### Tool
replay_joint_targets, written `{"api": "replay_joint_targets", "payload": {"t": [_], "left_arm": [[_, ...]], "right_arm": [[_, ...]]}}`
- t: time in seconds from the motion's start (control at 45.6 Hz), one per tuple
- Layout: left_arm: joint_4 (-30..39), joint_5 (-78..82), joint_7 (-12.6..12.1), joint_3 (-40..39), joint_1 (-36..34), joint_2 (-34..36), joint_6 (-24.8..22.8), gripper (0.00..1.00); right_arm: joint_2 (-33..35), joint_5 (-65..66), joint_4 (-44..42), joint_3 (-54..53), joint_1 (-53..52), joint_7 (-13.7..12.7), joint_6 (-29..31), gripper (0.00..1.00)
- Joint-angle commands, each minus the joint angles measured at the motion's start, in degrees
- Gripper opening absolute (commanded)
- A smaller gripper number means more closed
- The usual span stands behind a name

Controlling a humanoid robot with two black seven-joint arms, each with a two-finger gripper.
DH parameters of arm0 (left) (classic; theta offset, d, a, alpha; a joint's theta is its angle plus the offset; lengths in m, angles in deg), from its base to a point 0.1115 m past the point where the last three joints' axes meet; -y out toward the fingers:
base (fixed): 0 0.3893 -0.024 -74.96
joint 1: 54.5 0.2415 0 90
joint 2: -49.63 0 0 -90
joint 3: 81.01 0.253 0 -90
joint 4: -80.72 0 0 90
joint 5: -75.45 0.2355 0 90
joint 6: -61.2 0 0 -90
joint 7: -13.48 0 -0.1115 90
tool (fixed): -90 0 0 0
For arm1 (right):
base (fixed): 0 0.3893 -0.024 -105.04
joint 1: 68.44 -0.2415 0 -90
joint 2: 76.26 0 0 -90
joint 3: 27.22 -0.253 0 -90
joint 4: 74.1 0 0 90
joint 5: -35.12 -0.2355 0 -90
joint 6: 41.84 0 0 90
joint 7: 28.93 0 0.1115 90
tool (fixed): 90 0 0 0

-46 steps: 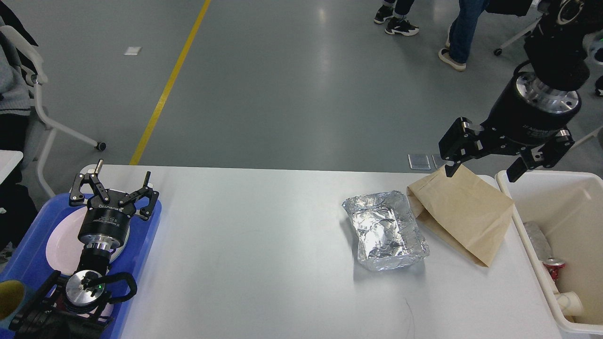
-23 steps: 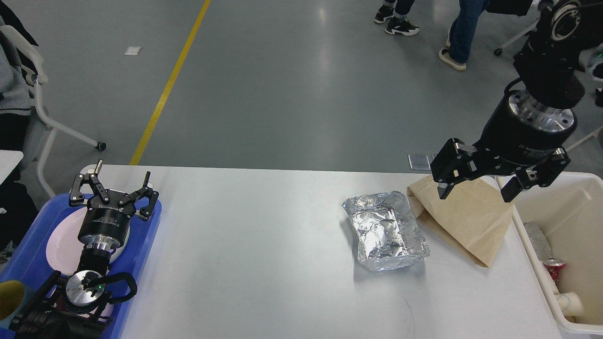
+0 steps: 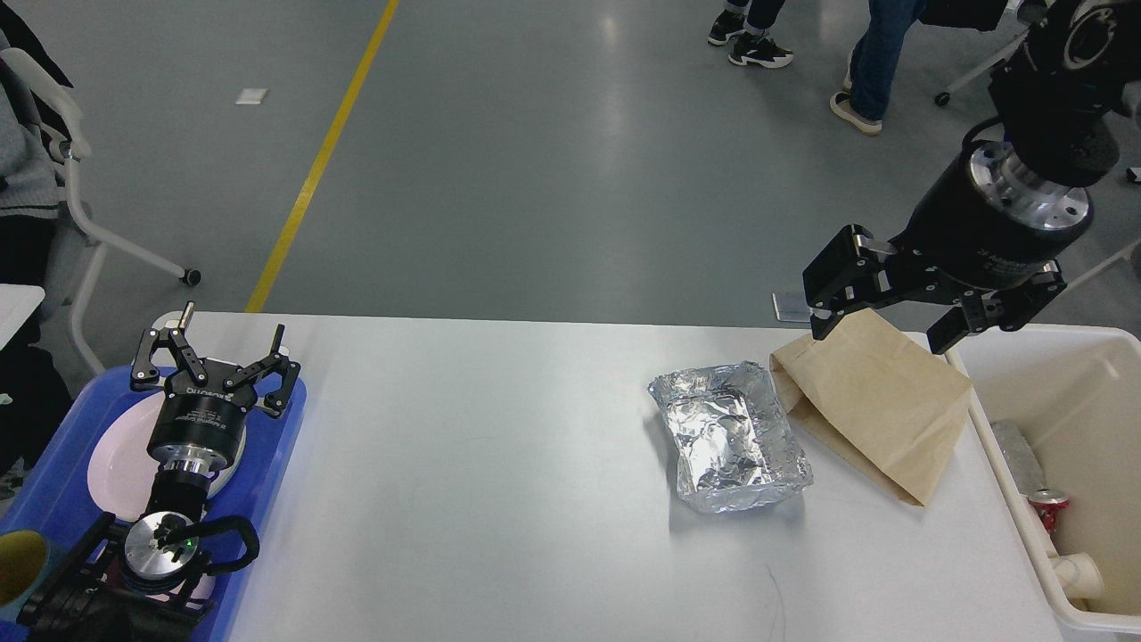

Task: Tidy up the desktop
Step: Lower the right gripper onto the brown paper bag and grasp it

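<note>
The white desktop (image 3: 499, 481) fills the lower part of the head view. A crumpled foil tray (image 3: 729, 437) lies right of centre, with a brown paper bag (image 3: 878, 410) touching its right side. My right gripper (image 3: 878, 330) hangs open high above the bag, nothing between its fingers. Over the blue tray (image 3: 267, 464) at the left edge, my left gripper (image 3: 229, 343) stands open and empty, above a white plate (image 3: 116, 464).
A cream-white bin (image 3: 1007, 419) at the right edge holds a red can (image 3: 1050, 506), a foil lump and a white cup. A yellow cup (image 3: 18, 566) stands on the tray's near end. Chairs and people's legs are on the floor beyond the table.
My right gripper dipped toward the paper bag half a second ago, then rose and shifted slightly left. It stays open. The left arm, bag and foil tray have not moved.
</note>
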Motion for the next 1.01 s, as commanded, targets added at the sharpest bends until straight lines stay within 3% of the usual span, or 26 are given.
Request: {"api": "replay_joint_targets", "payload": {"t": [0.0,0.132,0.219,0.329,0.504,0.636,0.723,0.789,0.986], "left_arm": [[0.00,0.00,0.00,0.00,0.05,0.00,0.00,0.96],[0.00,0.00,0.00,0.00,0.05,0.00,0.00,0.96],[0.00,0.00,0.00,0.00,0.05,0.00,0.00,0.96],[0.00,0.00,-0.09,0.00,0.05,0.00,0.00,0.96],[0.00,0.00,0.00,0.00,0.05,0.00,0.00,0.96],[0.00,0.00,0.00,0.00,0.05,0.00,0.00,0.96],[0.00,0.00,0.00,0.00,0.05,0.00,0.00,0.96],[0.00,0.00,0.00,0.00,0.05,0.00,0.00,0.96],[0.00,0.00,0.00,0.00,0.05,0.00,0.00,0.96]], "right_arm": [[0.57,1.62,-0.90,0.09,0.96,0.06,-0.13,1.00],[2.86,5.40,-5.99,-0.09,6.22,0.33,-0.75,1.00],[4.00,6.63,-12.57,0.35,12.63,1.91,-0.93,1.00],[4.18,8.65,-23.73,0.00,22.56,3.05,-0.93,1.00],[4.44,7.78,-45.70,-4.38,42.15,2.97,-1.19,1.00],[4.44,7.42,-57.22,-9.49,54.64,3.05,-1.37,1.00],[3.83,7.60,-62.68,-9.75,60.45,3.05,-2.50,1.00],[2.34,7.60,-67.06,-9.84,65.27,2.97,-6.62,1.00],[1.28,7.25,-68.84,-12.82,72.22,2.97,-13.31,1.00]]}}
